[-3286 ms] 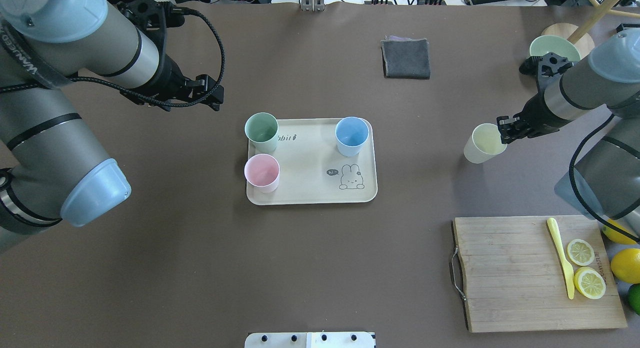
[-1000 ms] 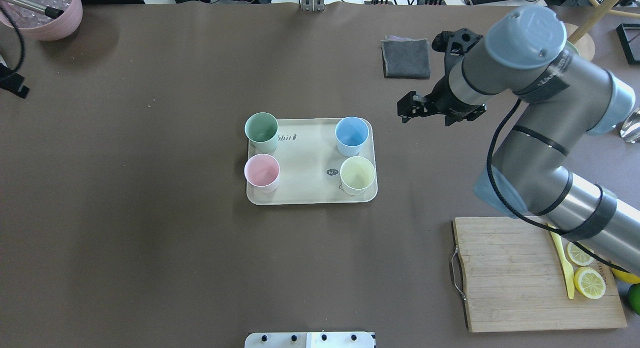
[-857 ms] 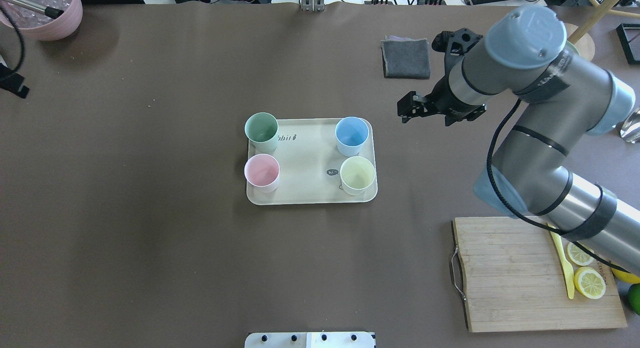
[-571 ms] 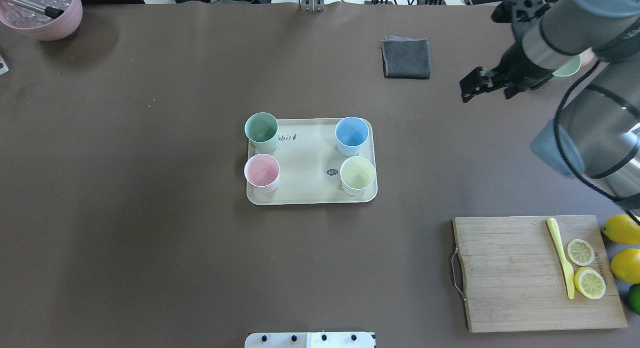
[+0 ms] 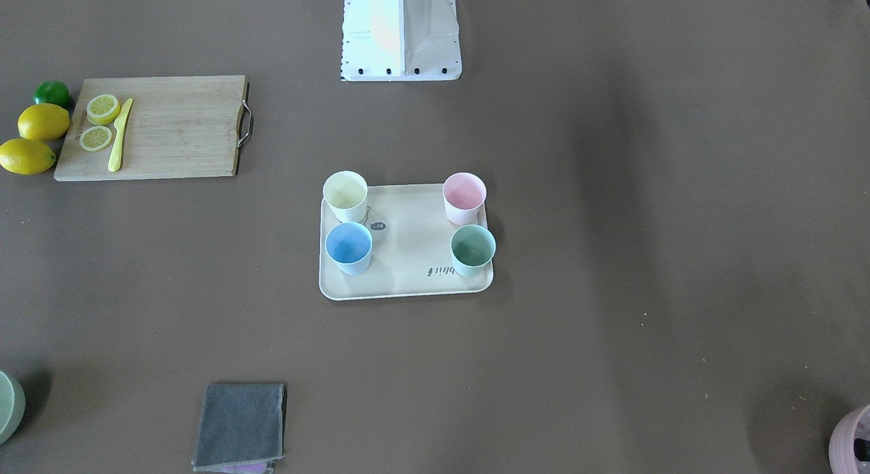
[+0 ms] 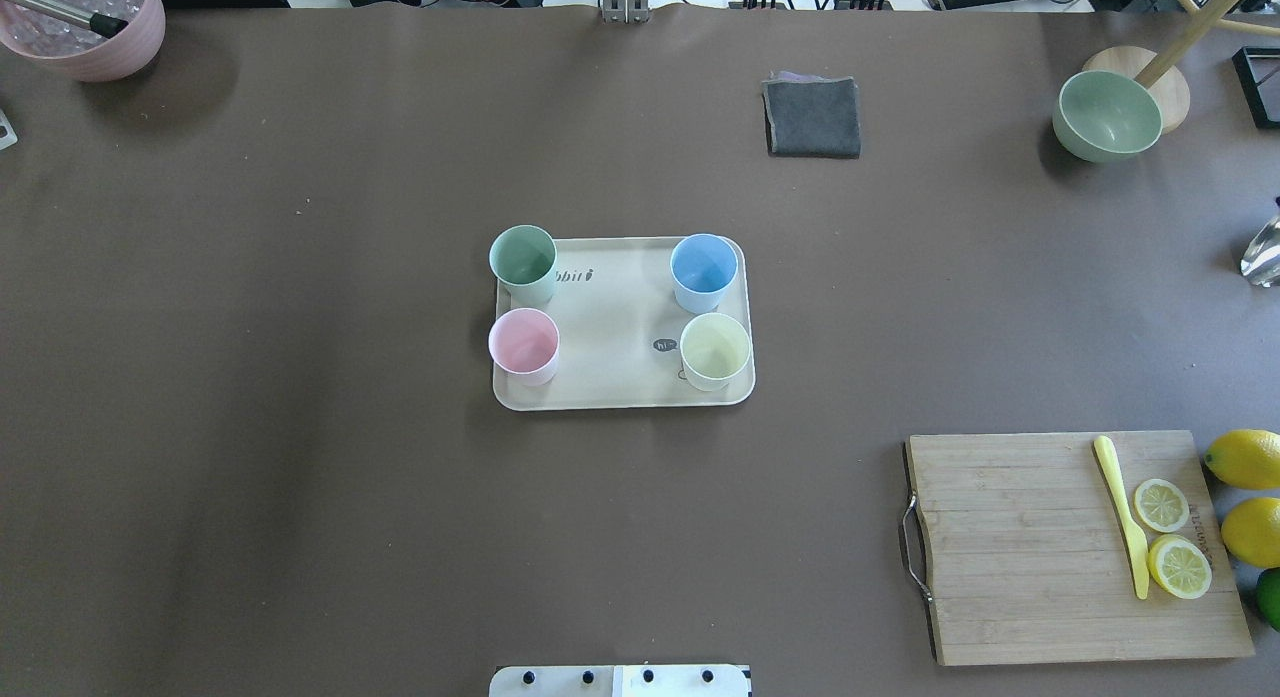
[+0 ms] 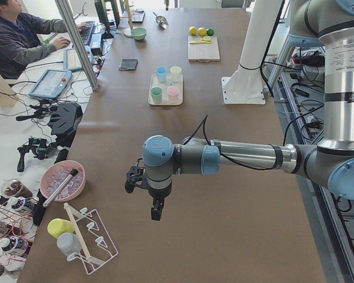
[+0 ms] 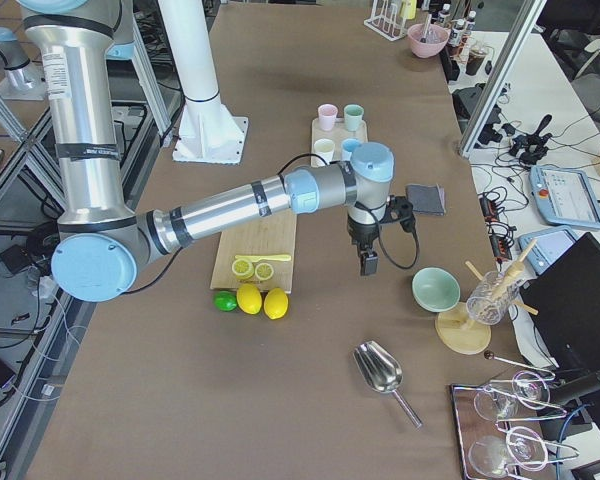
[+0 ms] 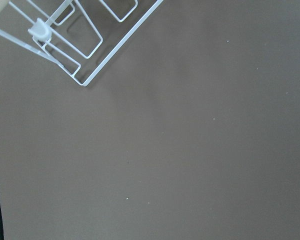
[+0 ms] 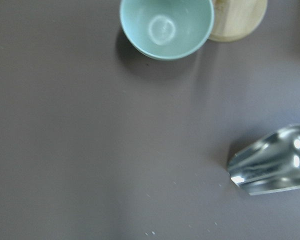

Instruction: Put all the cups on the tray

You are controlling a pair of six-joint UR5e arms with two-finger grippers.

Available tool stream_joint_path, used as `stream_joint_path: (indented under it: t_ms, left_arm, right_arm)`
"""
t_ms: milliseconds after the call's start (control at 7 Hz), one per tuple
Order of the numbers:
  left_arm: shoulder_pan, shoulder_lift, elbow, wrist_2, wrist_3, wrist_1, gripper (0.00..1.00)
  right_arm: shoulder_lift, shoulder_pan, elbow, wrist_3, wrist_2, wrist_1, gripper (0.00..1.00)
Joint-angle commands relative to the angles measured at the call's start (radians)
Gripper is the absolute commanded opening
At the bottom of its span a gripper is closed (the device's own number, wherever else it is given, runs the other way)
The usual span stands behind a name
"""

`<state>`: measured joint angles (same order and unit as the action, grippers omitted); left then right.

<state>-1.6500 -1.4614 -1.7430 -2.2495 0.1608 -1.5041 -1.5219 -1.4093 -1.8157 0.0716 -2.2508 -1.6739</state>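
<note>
The cream tray lies mid-table with all four cups standing upright on it: mint green, light blue, pink and pale yellow. The front view shows the same tray. My left gripper hangs over bare table far from the tray, seen only in the exterior left view. My right gripper hangs beyond the cutting board, seen only in the exterior right view. I cannot tell whether either is open or shut. Neither holds a cup.
A wooden cutting board with lemon slices and a yellow knife is at the near right, lemons beside it. A grey cloth, green bowl, metal scoop and pink pot sit along the far side. A wire rack stands near the left gripper.
The pale yellow cup, earlier in the right gripper off to the tray's right, now stands on the tray. The right arm pulled back and left the overhead view, as did the left arm.
</note>
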Motion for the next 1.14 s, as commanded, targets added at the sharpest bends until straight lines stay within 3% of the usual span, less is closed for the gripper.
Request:
stream_joint_path:
  t_ms: [0, 429, 1000]
  left_arm:
    - [-0.005, 0.006, 0.032, -0.004, -0.006, 0.004, 0.98]
    - [-0.01, 0.035, 0.04, -0.14, -0.004, -0.004, 0.98]
    - [-0.011, 0.044, 0.031, -0.13, -0.003, -0.007, 0.98]
  right_arm:
    - [-0.067, -0.057, 0.097, -0.102, -0.003, 0.002, 1.0]
    - [-0.081, -0.069, 0.101, -0.104, 0.005, 0.005, 1.0]
    - [-0.075, -0.069, 0.095, -0.102, 0.0, 0.005, 1.0]
